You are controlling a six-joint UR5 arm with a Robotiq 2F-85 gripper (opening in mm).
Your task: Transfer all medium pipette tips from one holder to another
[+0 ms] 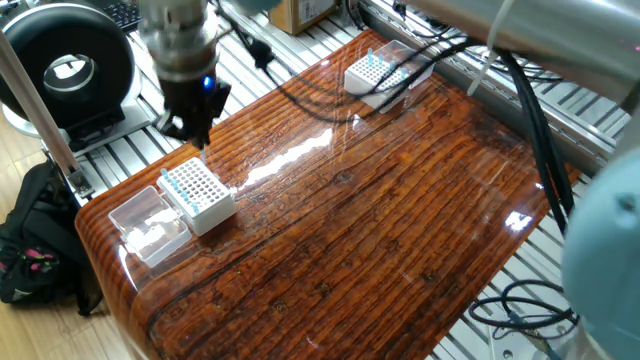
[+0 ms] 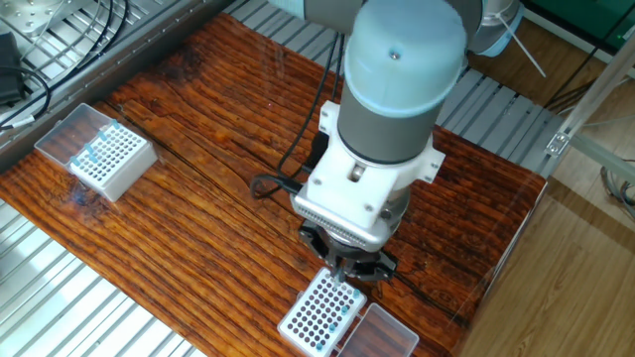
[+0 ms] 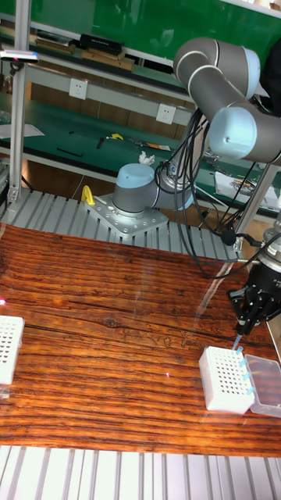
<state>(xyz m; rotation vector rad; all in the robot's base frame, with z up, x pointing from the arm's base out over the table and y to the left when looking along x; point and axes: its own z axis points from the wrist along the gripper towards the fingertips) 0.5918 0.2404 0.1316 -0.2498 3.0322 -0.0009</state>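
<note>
My gripper [image 1: 195, 132] hangs just above the far corner of the near white holder [image 1: 203, 197], shut on one medium pipette tip [image 3: 238, 342] that points down over the grid. A row of blue-topped tips [image 1: 170, 182] stands along that holder's left edge. The other fixed view shows the gripper [image 2: 344, 280] over the same holder [image 2: 319, 312], with the tip in view. The second white holder [image 1: 372, 72], with several blue-topped tips, sits at the table's far end, also seen as the holder [image 2: 109, 157] and the holder [image 3: 6, 348].
A clear lid [image 1: 150, 225] lies beside the near holder, close to the table's rounded corner. A black round device [image 1: 70, 68] and a black bag [image 1: 30, 245] sit off the table on the left. Cables [image 1: 420, 40] run behind the far holder.
</note>
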